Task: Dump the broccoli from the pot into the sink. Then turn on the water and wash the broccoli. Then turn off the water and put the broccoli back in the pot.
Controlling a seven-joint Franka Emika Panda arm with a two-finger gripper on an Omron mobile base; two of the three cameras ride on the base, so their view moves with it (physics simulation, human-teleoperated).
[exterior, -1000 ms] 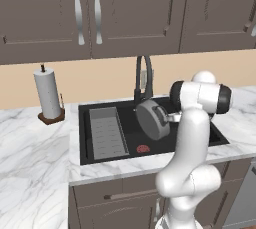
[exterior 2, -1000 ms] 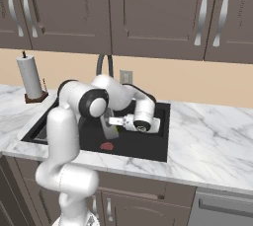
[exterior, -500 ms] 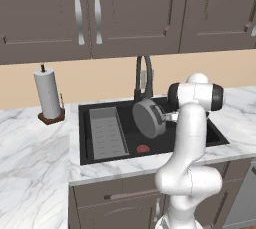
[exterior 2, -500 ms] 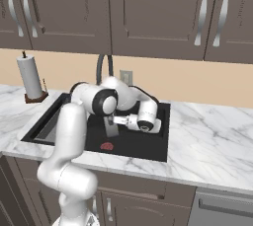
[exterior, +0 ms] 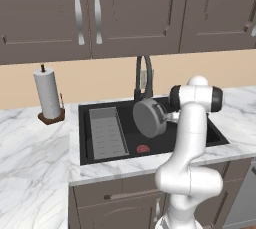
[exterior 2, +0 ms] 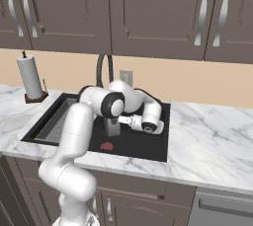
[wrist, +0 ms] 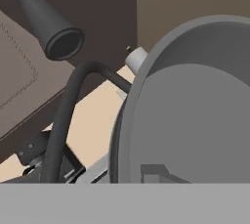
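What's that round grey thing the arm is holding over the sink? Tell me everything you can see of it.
It is the pot: round, shallow, grey and dull like metal, with a darker rim. It is tipped on its side above the black sink, its flat round face turned toward the ribbed tray, just in front of the dark arched faucet. The gripper holds it at its right edge; the fingers themselves are hidden. In the hand view its rim and interior show, with nothing visible inside.
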